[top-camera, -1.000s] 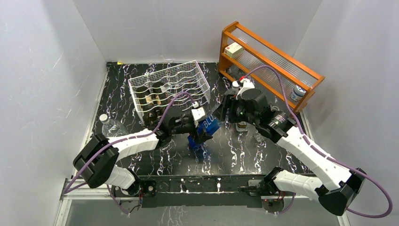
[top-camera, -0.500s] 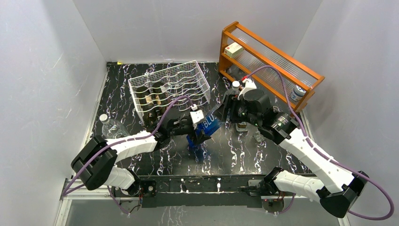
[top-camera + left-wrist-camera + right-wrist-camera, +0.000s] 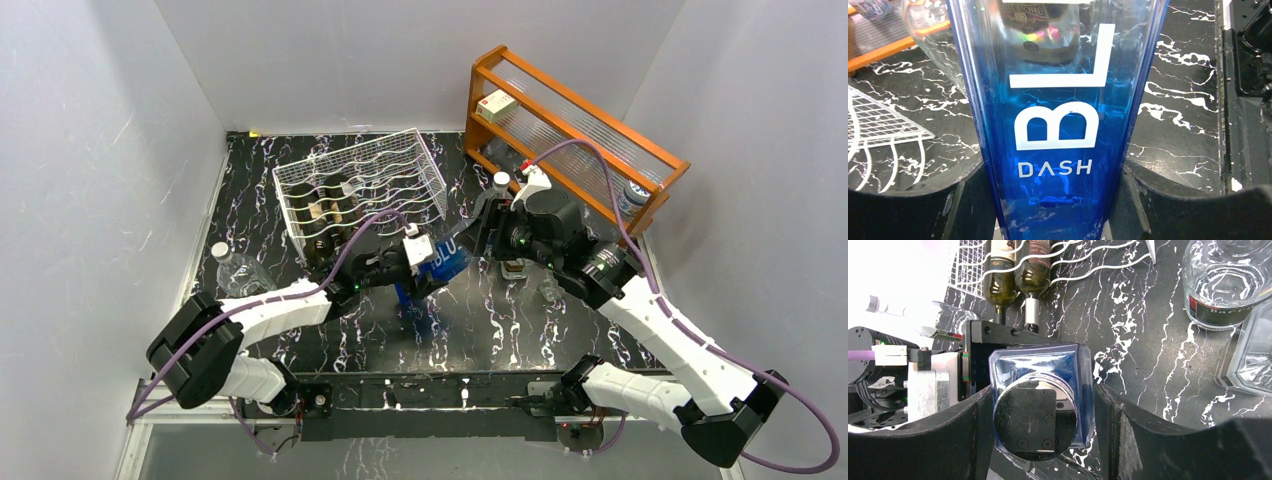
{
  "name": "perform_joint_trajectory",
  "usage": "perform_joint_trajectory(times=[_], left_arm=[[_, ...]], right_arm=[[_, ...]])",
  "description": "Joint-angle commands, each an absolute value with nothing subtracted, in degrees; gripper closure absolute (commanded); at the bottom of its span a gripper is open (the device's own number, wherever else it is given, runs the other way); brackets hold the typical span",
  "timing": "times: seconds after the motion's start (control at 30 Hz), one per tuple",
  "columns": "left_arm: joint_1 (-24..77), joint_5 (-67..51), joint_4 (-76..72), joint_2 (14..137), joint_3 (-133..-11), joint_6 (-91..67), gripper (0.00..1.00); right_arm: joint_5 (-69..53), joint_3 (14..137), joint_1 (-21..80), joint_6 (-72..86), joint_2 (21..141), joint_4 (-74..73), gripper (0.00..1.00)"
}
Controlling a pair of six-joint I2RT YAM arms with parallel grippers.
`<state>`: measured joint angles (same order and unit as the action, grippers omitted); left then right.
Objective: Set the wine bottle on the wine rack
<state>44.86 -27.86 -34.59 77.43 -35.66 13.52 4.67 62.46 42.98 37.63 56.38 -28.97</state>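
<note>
White walls box in a black marbled bench. From above, the white wire wine rack stands at the back left with two dark bottles in it. The blue wine bottle slants just in front of the rack, between the left claw and the right claw. On the left wrist camera, that claw's fingers press both sides of the bottle's body, clamped on it. On the right wrist camera, the fingers grip the bottle's shoulders beside its dark cap.
</note>
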Motion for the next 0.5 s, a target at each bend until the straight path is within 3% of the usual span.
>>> perform_joint_trajectory(times=[0.0,0.07,0.17,0.33,0.47], left_arm=[[45.0,-25.42,-37.78,71.9,-37.65,19.54,1.0],[45.0,-22.98,-37.07,70.03,-38.34,23.78,1.0],[45.0,-19.58,-34.22,67.59,-40.17,31.81,1.0],[45.0,-15.83,-29.96,63.89,-43.67,43.93,1.0],[44.98,-13.94,-28.36,61.71,-45.1,51.33,1.0]], right_arm=[[1.79,67.3,43.22,36.79,52.55,-19.81,0.39],[1.0,67.49,43.24,34.15,52.11,-21.3,0.27],[0.48,67.91,43.23,30.53,51.36,-23.76,0.16],[0.33,69.32,43.16,24.62,49.5,-26.75,0.06],[-1.52,72.08,43.16,20.39,48.65,-28.3,0.04]])
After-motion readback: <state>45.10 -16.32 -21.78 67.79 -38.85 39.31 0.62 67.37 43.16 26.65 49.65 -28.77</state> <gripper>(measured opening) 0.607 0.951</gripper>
